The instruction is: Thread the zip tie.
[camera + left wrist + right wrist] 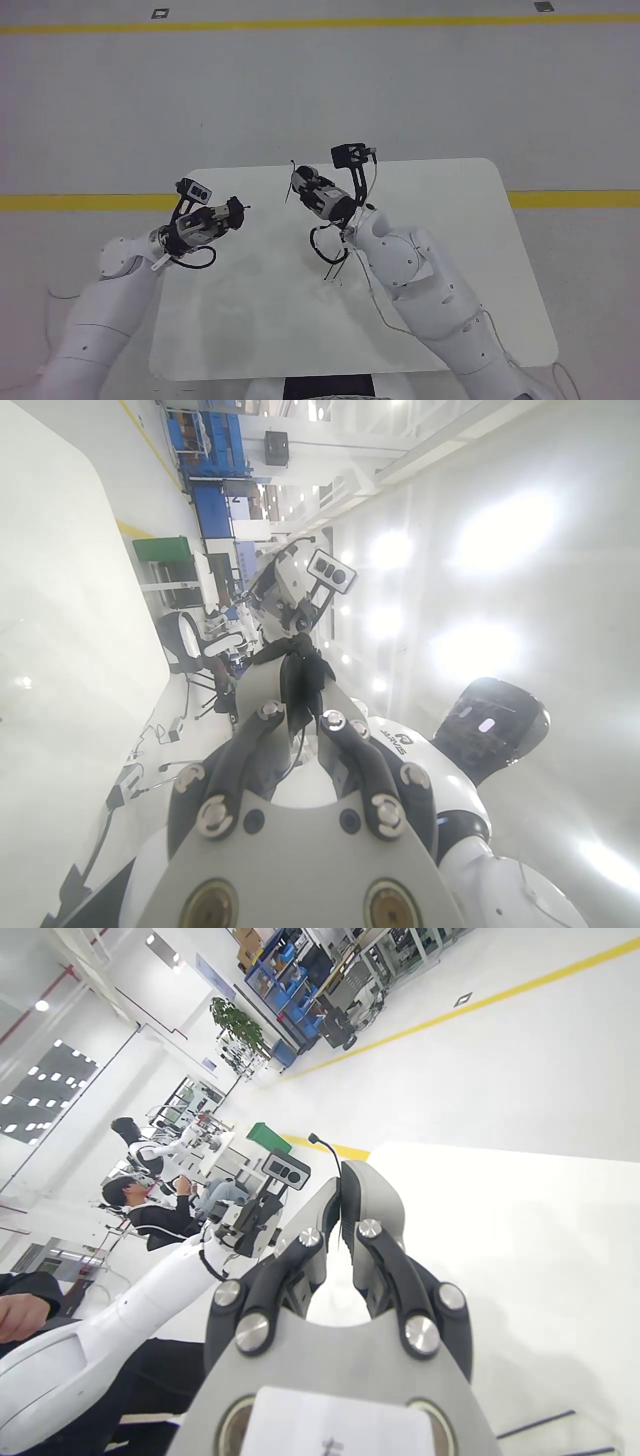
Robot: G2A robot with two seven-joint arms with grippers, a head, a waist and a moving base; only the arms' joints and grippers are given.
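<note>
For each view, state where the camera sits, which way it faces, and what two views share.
Top view: above the arms, looking down at the table; both arms show.
Left wrist view: behind the left claw, facing the right arm.
Right wrist view: behind the right claw, shut on the zip tie, facing the left arm.
Shared: the table.

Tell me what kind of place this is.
Probably a robotics lab or workshop hall: yellow floor lines, blue storage racks along the far side, and another robot at a bench behind.
</note>
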